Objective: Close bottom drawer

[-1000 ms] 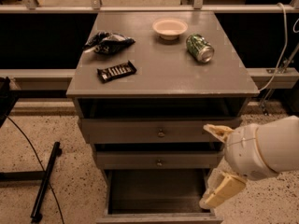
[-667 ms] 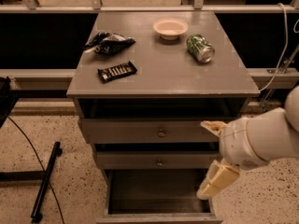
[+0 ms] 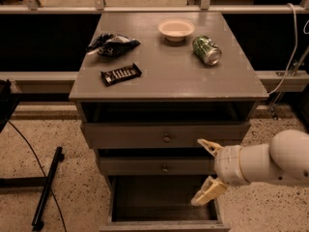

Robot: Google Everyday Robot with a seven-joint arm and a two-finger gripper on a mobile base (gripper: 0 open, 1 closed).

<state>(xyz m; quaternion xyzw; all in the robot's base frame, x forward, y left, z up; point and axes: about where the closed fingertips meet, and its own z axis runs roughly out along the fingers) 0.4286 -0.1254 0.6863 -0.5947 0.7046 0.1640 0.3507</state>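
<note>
The bottom drawer point(image 3: 159, 224) of the grey-brown cabinet stands pulled out, its dark shallow inside showing at the bottom of the camera view. My gripper point(image 3: 206, 170) is at the drawer's right side, above its right wall and in front of the middle drawer. Its two cream fingers are spread apart, one fingertip point(image 3: 204, 144) up by the upper drawer front, the other point(image 3: 202, 198) down over the open drawer. It holds nothing.
The upper drawer front point(image 3: 166, 135) and middle drawer front point(image 3: 159, 166) each have a small knob. On the cabinet top lie a white bowl point(image 3: 175, 29), a green can point(image 3: 206, 49) on its side, a dark chip bag point(image 3: 112, 43) and a dark bar point(image 3: 120, 74). A black stand point(image 3: 46, 187) lies on the floor at left.
My gripper and arm have moved a little left and down, closer to the open bottom drawer's right side. The drawer has not visibly moved.
</note>
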